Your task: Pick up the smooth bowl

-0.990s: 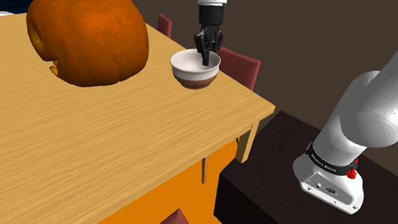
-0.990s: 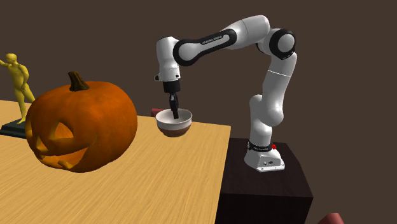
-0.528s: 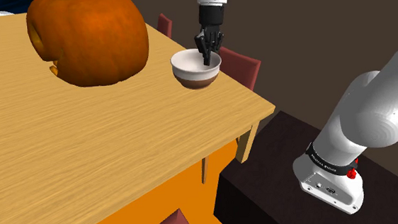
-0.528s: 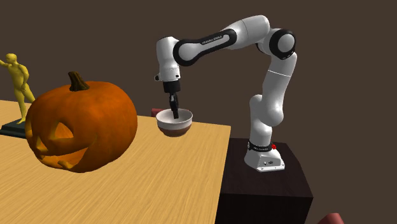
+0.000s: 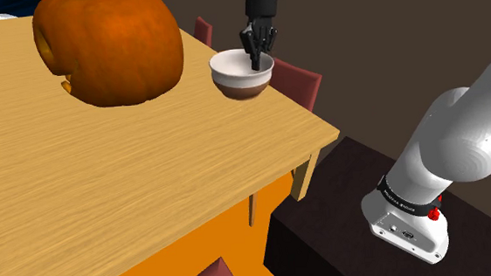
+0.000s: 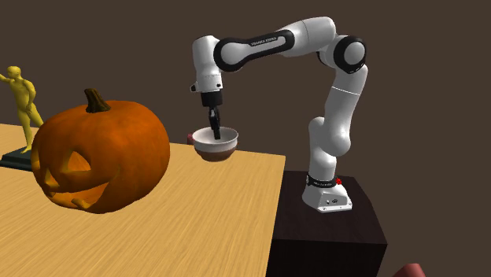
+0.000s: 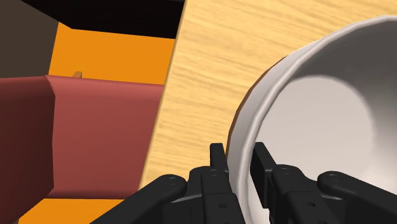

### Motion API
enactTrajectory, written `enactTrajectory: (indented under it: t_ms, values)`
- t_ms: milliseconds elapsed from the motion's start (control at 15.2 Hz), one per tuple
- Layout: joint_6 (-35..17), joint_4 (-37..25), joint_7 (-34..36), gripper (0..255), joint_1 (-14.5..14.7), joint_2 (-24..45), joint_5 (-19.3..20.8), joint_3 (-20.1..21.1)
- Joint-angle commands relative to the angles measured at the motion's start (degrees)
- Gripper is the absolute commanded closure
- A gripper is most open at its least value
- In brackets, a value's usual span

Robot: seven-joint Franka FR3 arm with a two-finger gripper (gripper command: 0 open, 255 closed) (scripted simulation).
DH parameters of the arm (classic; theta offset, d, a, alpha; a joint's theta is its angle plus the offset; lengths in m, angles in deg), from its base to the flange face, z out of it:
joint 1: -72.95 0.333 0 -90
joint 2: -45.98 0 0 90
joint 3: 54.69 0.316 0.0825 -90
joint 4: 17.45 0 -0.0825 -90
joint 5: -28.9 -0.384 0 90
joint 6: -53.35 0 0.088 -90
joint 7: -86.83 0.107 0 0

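Note:
The bowl is smooth, white above and brown at its base; it hangs just above the wooden table near the far corner. My black gripper is shut on the bowl's rim, one finger inside and one outside. In the second exterior view the bowl is off the tabletop under the gripper. In the wrist view the fingers clasp the white rim of the bowl, with the gripper straddling it.
A big orange carved pumpkin sits on the table close to the bowl. A yellow figurine stands beyond it. Dark red chairs stand by the table's far edge. The arm's dark stand is beside the table.
The gripper has risen with the bowl in its grasp; the bowl has left the tabletop and tilts slightly.

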Motion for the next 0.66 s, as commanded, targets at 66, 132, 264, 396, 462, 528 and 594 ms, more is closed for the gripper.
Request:
enactTrajectory:
  t_ms: [66, 132, 264, 396, 462, 528, 594]
  values:
    - [2.42, -2.31, 0.4, 255, 0.0, -0.14, 0.07, -0.04]
    - [3.18, -3.08, 0.52, 255, -0.01, -0.14, 0.09, -0.06]
    - [4.69, -4.64, 0.75, 255, -0.02, -0.11, 0.13, -0.11]
    - [6.21, -6.26, 0.98, 255, -0.03, -0.02, 0.16, -0.15]
    - [6.97, -7.09, 1.1, 255, -0.04, 0.04, 0.18, -0.17]
    - [7.08, -7.21, 1.12, 255, -0.04, 0.04, 0.18, -0.17]
    - [7.08, -7.22, 1.12, 255, -0.04, 0.05, 0.18, -0.17]
